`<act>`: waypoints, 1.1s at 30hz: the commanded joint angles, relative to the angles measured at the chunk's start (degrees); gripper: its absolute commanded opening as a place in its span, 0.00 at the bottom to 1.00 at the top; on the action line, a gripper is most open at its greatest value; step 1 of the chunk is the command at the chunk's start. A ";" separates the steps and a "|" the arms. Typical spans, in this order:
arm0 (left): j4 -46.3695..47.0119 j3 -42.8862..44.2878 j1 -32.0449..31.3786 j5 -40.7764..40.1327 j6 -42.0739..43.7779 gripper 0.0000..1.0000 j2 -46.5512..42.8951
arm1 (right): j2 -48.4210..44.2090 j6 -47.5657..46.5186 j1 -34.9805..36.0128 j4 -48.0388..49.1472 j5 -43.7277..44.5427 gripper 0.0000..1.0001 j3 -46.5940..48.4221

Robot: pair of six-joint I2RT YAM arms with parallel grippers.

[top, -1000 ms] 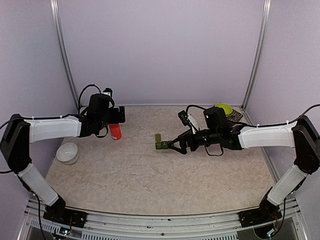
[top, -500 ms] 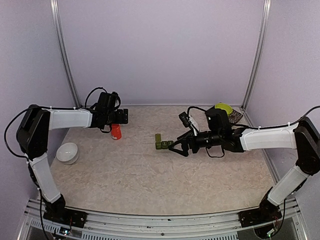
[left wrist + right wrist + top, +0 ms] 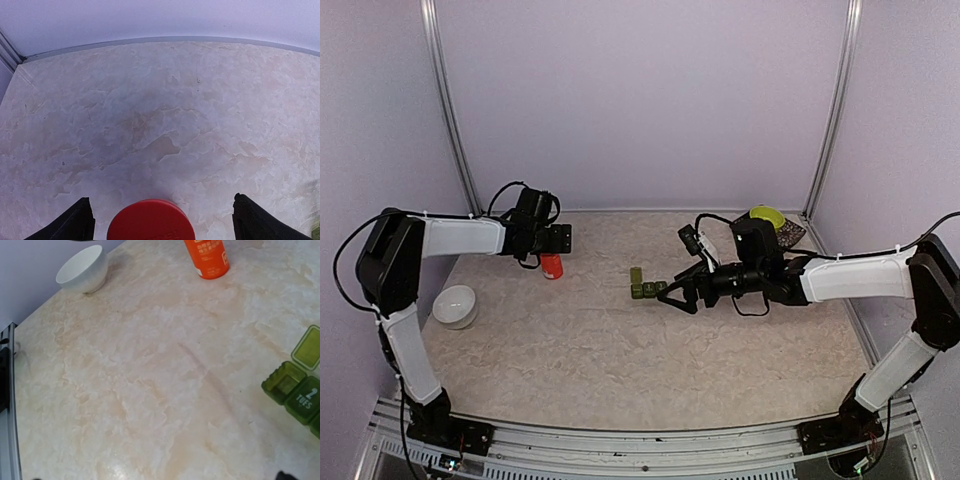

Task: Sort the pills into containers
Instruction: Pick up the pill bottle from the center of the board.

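green containers: mid surface, one end compartment open with its lid flipped back, next lid marked "2 tues"
right fingers: spread wide, holding nothing, tips just beside the containers' right end
left fingers: wide apart above the bottle, either side of its red cap, gripping nothing
bottle: orange, upright, back left
bowl: white, near the left edge

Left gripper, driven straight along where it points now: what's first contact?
Most likely the red cap of the orange bottle: it sits centred between the open fingers of the left gripper. Beyond it lies the table. How far above the cap the fingers are is unclear.
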 commanded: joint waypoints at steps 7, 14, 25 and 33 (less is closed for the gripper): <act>-1.31 0.82 0.80 -0.86 -1.32 0.88 2.04 | 0.50 1.00 -0.44 1.71 -0.83 1.00 -0.49; -1.31 0.54 0.83 -0.51 -1.48 0.76 1.97 | 0.74 1.08 -0.44 1.73 -1.09 1.00 -0.46; -1.06 -0.70 0.33 1.38 -0.93 0.42 -0.38 | 1.61 -0.76 -0.44 0.81 -2.92 1.00 0.69; -1.35 -3.37 -4.44 2.01 -0.25 0.41 -5.67 | 3.00 -3.37 -0.35 2.64 -8.92 1.00 1.90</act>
